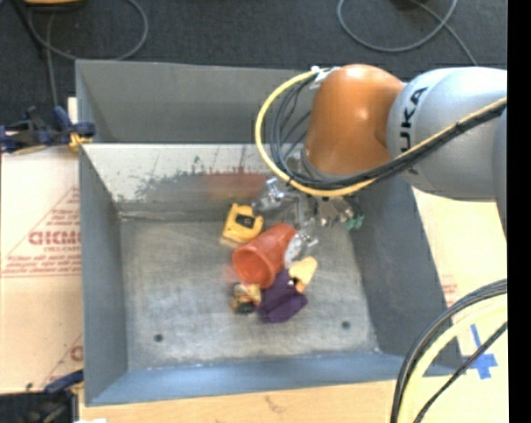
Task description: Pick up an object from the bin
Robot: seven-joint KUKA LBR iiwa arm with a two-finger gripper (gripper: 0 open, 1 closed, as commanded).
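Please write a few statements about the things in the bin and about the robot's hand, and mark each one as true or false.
1. An orange cup lies on its side near the middle of the bin. True.
2. A yellow toy vehicle sits alone in the near left corner. False: it lies right beside the cup, on the side toward the far wall.
3. A purple thing lies close against the cup on its near side. True.
4. The hand is above the bare left half of the floor. False: it is over the small heap, at the cup's right edge.
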